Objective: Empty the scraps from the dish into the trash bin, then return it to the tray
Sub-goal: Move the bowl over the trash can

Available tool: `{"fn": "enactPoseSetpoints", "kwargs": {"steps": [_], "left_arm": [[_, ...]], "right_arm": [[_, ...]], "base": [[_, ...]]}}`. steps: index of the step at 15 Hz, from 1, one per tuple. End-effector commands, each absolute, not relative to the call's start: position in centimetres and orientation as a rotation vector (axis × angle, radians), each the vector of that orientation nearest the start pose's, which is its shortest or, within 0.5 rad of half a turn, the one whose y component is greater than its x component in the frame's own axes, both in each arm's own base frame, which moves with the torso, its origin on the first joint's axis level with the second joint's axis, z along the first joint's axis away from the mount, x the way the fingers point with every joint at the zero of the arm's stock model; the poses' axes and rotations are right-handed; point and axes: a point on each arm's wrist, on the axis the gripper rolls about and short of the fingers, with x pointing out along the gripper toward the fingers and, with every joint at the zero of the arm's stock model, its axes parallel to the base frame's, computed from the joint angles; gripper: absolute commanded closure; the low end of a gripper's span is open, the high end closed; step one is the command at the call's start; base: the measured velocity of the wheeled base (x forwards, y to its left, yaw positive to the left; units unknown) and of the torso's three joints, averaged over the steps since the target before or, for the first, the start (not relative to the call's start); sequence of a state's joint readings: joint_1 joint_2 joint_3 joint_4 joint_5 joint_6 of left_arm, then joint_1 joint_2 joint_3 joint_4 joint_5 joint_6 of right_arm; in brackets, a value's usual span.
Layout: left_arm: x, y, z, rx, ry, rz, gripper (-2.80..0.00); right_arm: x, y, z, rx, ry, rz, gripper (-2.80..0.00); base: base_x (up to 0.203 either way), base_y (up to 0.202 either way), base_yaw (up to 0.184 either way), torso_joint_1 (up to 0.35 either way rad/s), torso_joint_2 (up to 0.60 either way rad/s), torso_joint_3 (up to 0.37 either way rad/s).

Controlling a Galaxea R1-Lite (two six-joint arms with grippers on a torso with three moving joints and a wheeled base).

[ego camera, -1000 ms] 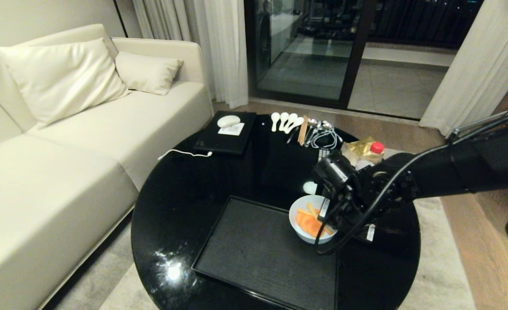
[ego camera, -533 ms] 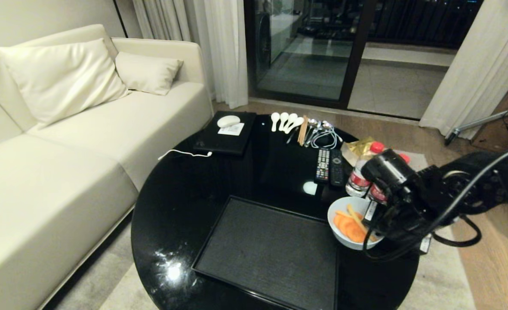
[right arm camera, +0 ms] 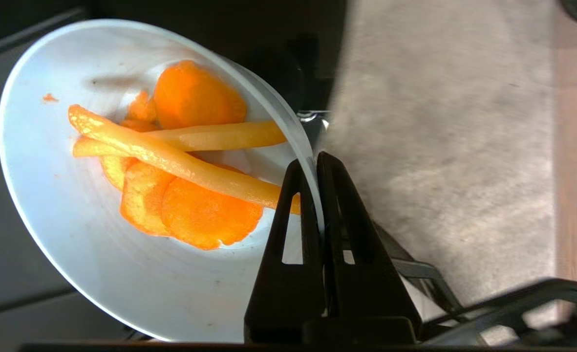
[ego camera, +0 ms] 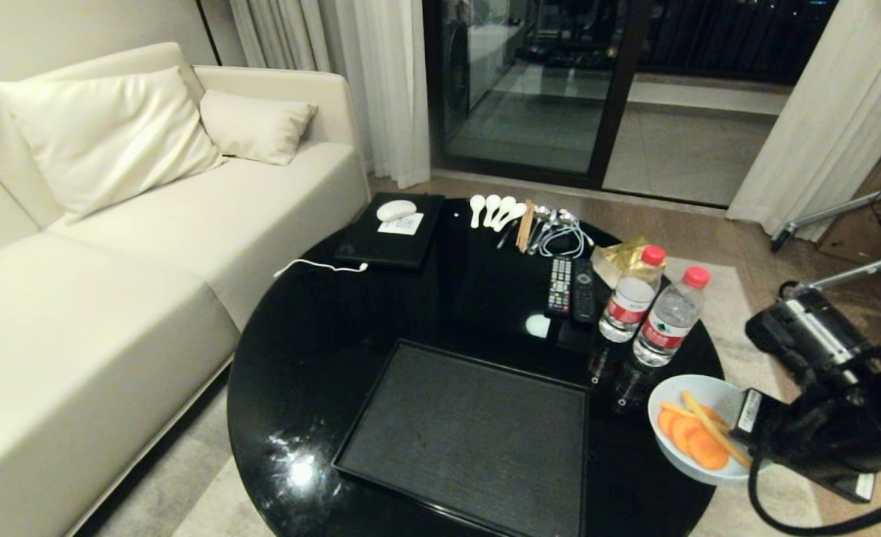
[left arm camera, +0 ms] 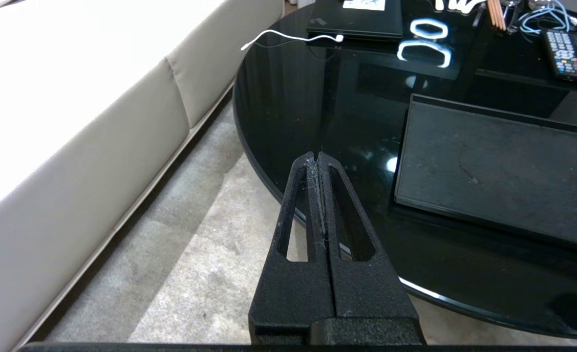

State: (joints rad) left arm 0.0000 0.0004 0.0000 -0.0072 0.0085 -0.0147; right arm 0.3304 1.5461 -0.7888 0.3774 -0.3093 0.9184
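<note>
White dish (ego camera: pixel 697 438), rim pinched by the right gripper (right arm camera: pixel 317 161), rides level past the table (ego camera: pixel 321 358) edge so its scraps (ego camera: pixel 694 440) stay in; left gripper (left arm camera: pixel 317 159) idles closed, empty.

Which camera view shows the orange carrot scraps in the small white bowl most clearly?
The right wrist view: the orange carrot slices and strips fill the small round white bowl close up. The head view shows them small; the left wrist view shows none.

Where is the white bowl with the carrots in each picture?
Head view: the bowl is at the lower right, at the table's edge, pinched by the right pincer.
Left wrist view: not in it.
Right wrist view: the bowl fills the left side, its rim pinched.
Shared landmark: the grey rug.
</note>
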Motion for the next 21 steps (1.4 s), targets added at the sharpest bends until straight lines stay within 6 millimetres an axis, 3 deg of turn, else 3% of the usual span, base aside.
{"fn": "enactPoseSetpoints", "kwargs": {"steps": [1,10,15,21], "left_arm": [[-2.3,0.0,7.6,-0.015,-0.008,0.009,0.00],[-2.3,0.0,7.6,-0.015,-0.008,0.009,0.00],[-2.3,0.0,7.6,-0.015,-0.008,0.009,0.00],[-2.3,0.0,7.6,-0.015,-0.008,0.009,0.00]], "right_arm": [[18.2,5.0,14.6,0.474,0.962,-0.468,0.00],[12.1,3.2,13.0,0.470,0.998,-0.411,0.00],[10.4,2.7,12.3,0.473,0.999,-0.410,0.00],[9.8,2.5,12.0,0.472,1.004,-0.413,0.00]], "base": [[0.000,0.000,0.000,0.000,0.00,0.000],[0.000,0.000,0.000,0.000,0.00,0.000],[0.000,0.000,0.000,0.000,0.00,0.000],[0.000,0.000,0.000,0.000,0.00,0.000]]}}
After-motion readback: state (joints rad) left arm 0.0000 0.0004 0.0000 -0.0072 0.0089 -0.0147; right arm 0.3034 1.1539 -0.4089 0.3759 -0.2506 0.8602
